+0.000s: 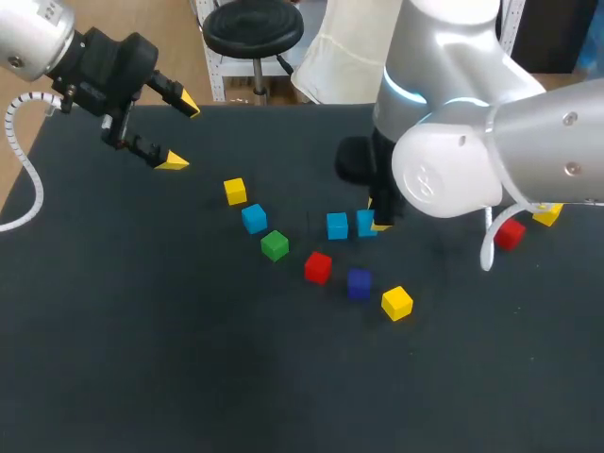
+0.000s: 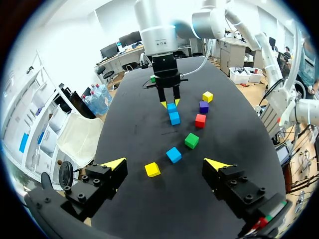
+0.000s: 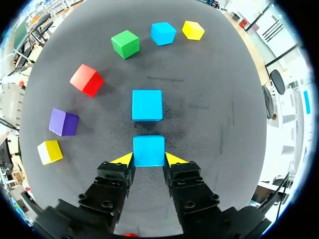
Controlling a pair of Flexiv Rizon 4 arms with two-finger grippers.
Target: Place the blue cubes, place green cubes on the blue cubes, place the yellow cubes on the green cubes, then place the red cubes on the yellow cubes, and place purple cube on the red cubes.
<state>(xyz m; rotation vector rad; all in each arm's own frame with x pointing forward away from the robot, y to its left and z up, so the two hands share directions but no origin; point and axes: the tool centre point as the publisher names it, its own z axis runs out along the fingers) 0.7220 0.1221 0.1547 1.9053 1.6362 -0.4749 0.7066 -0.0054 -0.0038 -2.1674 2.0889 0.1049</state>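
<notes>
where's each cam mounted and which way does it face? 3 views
Head: fixed above and behind the robot, looking down on the table; left gripper and right arm show.
Left wrist: on the left arm, looking along its open fingers across the table at the right gripper.
Right wrist: on the right arm, looking down; its gripper is shut on a blue cube.
Shared: all three show that cube beside a second blue cube.

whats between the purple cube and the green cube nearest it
A red cube lies between the green cube and purple cube; head view shows it.
</notes>
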